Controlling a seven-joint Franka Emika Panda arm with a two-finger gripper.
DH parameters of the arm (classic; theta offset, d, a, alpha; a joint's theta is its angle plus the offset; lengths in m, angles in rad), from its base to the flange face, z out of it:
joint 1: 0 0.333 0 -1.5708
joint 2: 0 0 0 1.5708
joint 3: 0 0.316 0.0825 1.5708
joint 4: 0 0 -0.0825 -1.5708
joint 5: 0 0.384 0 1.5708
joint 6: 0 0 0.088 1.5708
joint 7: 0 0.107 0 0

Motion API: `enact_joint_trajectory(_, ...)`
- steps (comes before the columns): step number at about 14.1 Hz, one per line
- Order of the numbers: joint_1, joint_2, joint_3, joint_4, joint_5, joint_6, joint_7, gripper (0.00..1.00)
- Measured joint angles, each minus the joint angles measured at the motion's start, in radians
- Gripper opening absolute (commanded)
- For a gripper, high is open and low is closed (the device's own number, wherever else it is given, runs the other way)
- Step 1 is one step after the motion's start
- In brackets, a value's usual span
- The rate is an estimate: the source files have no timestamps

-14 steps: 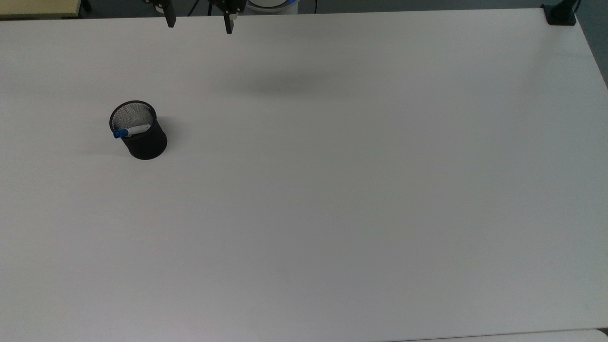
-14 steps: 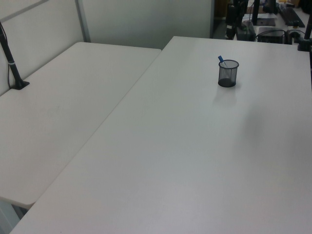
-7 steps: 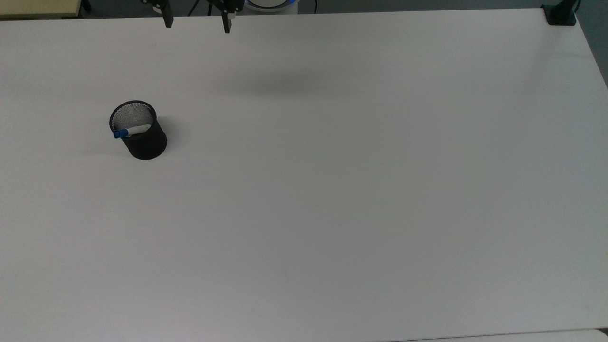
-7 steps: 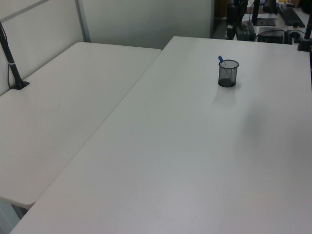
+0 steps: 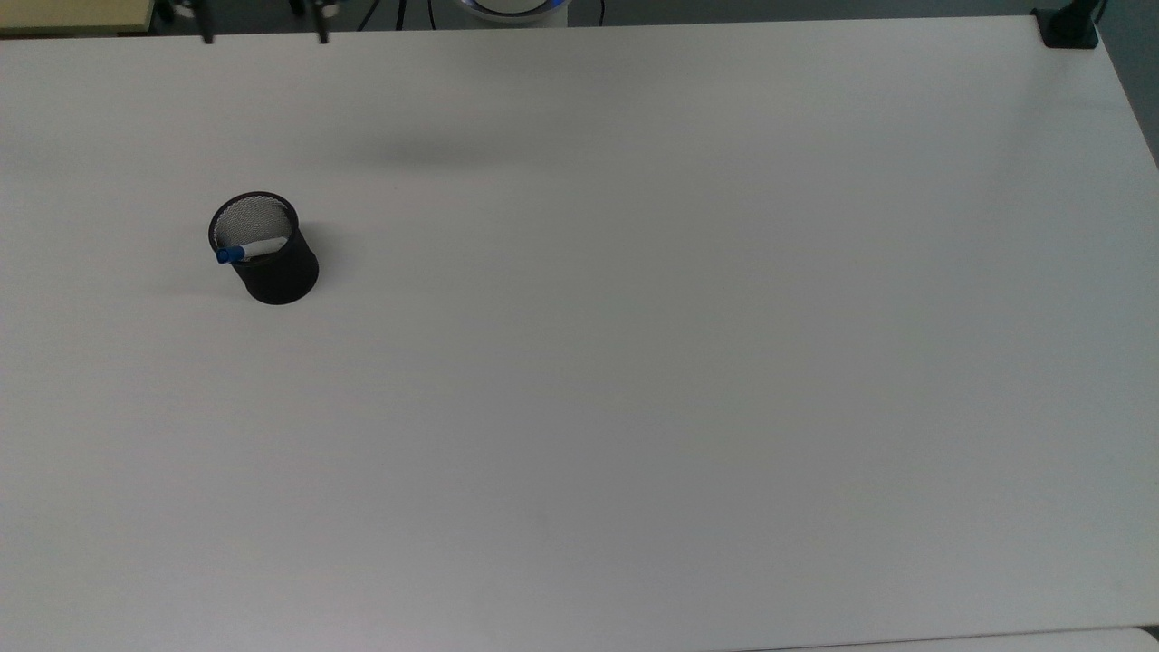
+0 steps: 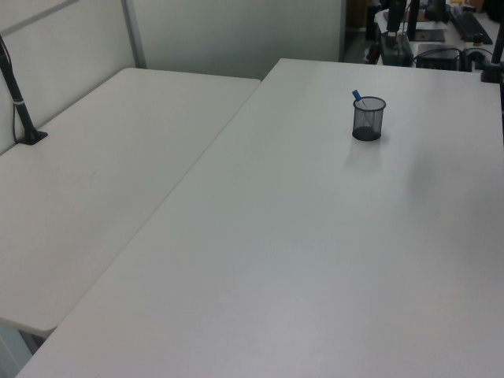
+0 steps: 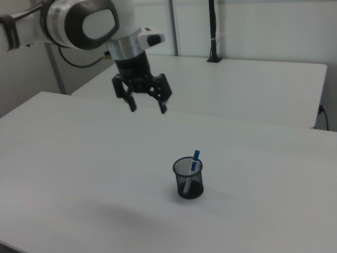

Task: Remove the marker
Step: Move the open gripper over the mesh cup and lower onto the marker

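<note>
A white marker [image 5: 244,250] with a blue cap stands tilted inside a black mesh cup [image 5: 272,267] on the white table [image 5: 634,362]. In the right view the blue cap of the marker [image 7: 194,158] pokes above the rim of the cup [image 7: 189,184]. In the left view the marker [image 6: 358,97] leans out of the cup [image 6: 368,120]. My gripper [image 7: 148,108] hangs open high above the table, up and to the right view's left of the cup, with nothing between its fingers. Its fingertips [image 5: 207,36] show at the top view's upper edge.
A second white table [image 6: 102,173] adjoins on the left view's left, with a black clamp post [image 6: 24,118] on it. A black clamp [image 5: 1068,27] sits at the top view's upper right corner. Desks with equipment [image 6: 441,39] stand behind the cup.
My gripper has moved toward the top view's left along the upper edge, and its shadow on the table shifted left with it. The cup and marker have not moved.
</note>
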Motion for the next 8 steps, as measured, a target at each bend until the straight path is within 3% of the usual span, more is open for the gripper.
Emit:
enact_joint_trajectory(5, -0.047, 0.047, -0.051, -0.102, -0.008, 0.31, 0.091, 1.0)
enact_joint_trajectory(8, -0.046, 0.11, -0.056, -0.149, -0.008, 0.469, 0.14, 1.0)
